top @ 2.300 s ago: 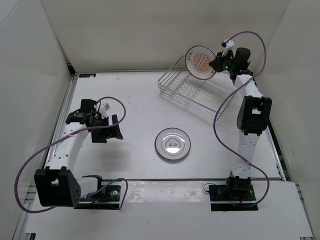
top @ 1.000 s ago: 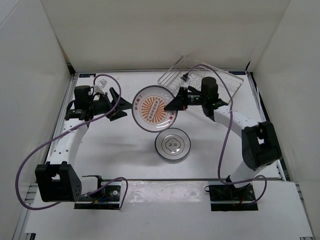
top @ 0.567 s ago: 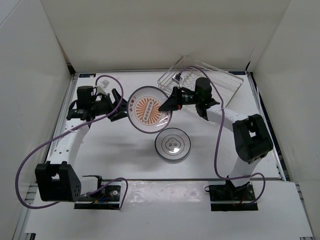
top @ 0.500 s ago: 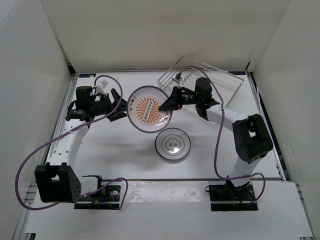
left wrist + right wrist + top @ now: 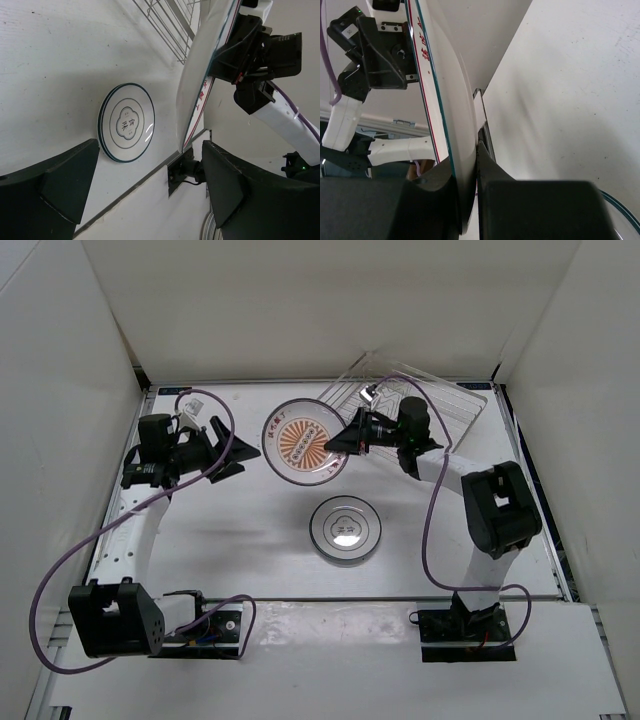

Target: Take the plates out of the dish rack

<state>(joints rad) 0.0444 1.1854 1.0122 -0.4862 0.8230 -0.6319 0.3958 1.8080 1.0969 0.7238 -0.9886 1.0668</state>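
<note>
My right gripper (image 5: 347, 440) is shut on the right rim of the orange-patterned plate (image 5: 305, 440) and holds it tilted in the air between the two arms. The right wrist view shows its jaws clamped on the plate's edge (image 5: 447, 120). My left gripper (image 5: 238, 453) is open, just left of that plate, not touching it; the plate stands edge-on ahead of it in the left wrist view (image 5: 200, 90). The white grey-ringed plate (image 5: 345, 530) lies flat on the table centre; the left wrist view shows it too (image 5: 126, 122). The wire dish rack (image 5: 440, 405) sits at the back right.
White walls close in the table on the left, back and right. A raised white board (image 5: 330, 640) runs along the near edge by the arm bases. Purple cables loop off both arms.
My right gripper carried the orange-patterned plate from above the rack out to the table middle, then a little back and up. My left arm swung toward it, then drew slightly left.
</note>
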